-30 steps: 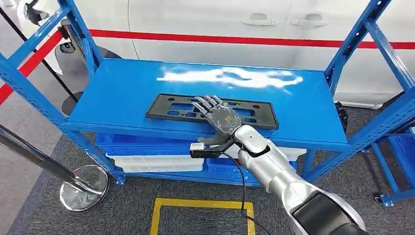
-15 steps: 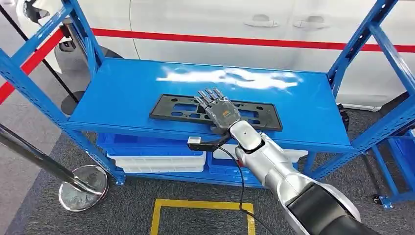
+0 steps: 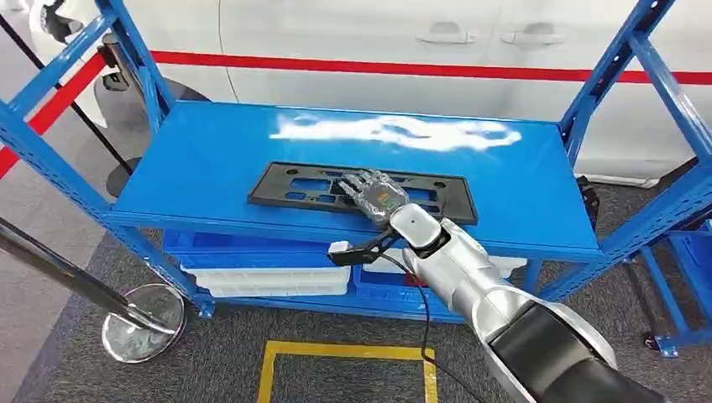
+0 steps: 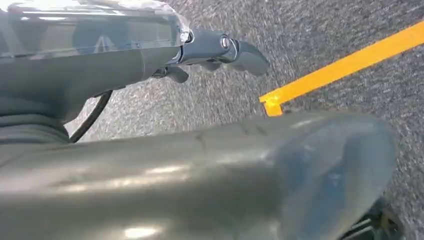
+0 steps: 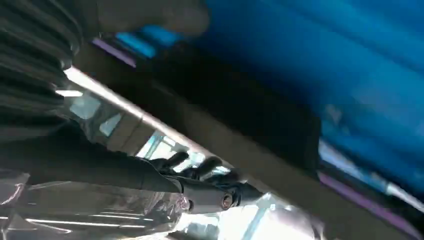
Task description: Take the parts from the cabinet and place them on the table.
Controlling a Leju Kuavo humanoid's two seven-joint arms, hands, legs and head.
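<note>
A flat black plate with cut-outs (image 3: 294,186) lies along the front of the blue cabinet shelf (image 3: 210,143). My right hand (image 3: 375,196) is on the plate's middle, its fingers curled down onto it. In the right wrist view the dark plate (image 5: 240,100) runs between the thumb (image 5: 150,15) and the fingers (image 5: 200,167), so the hand grips it. My left hand (image 4: 215,50) hangs over the grey carpet with nothing in it, fingers loosely apart.
White (image 3: 269,280) and blue (image 3: 243,250) bins sit on the lower shelf. Blue uprights (image 3: 621,67) frame the cabinet. A stanchion base (image 3: 143,323) stands at the left. Yellow floor tape (image 3: 344,351) lies in front, and a white car (image 3: 378,42) stands behind.
My right hand reached forward flat over the plate, then drew back a little and curled its fingers down onto it. The plate has not shifted on the shelf.
</note>
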